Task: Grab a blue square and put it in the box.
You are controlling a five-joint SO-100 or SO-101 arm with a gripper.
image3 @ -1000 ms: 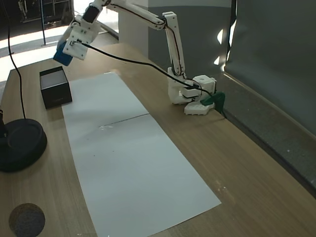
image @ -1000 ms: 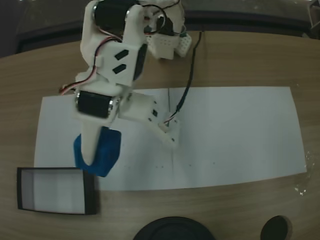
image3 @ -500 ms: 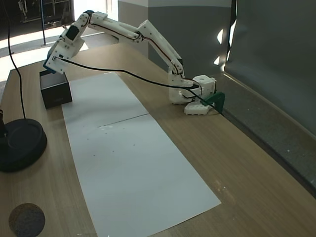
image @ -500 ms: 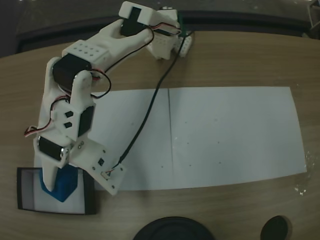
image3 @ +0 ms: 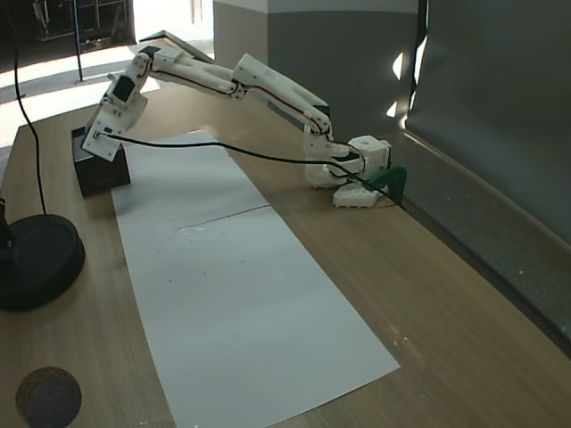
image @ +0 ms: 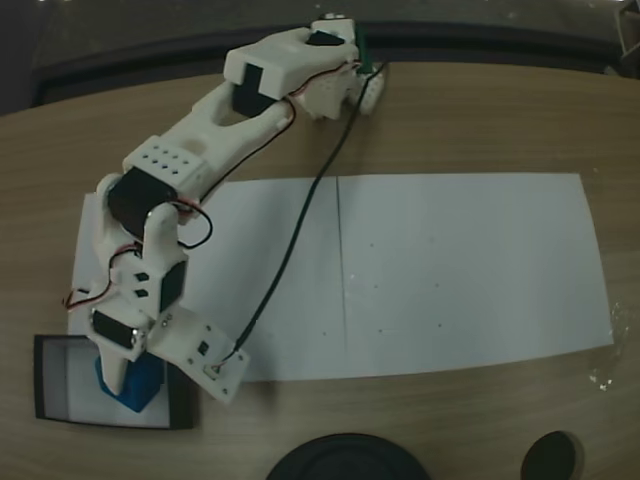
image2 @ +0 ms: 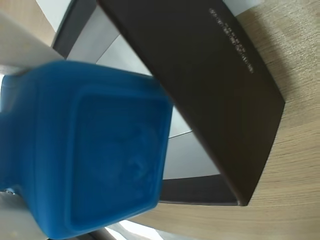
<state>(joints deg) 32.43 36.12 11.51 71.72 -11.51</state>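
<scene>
Wrist view: blue square [image2: 95,150] faces camera, over box [image2: 200,85].

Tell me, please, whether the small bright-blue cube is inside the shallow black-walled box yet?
Inside its outline. The small bright-blue cube sits within the shallow black-walled box's walls, with the white gripper at it; whether it rests on the floor cannot be told.

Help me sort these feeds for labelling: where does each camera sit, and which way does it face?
A fixed view: mounted above, looking down on the table and white paper; the whole arm shows, its claw over the box.
Wrist view: rides on the arm, facing the blue square close up, with the box behind.
Another fixed view: stands off the table's end, looking along it toward the arm's base.
Shared: both fixed views show the paper, box and arm.
</scene>
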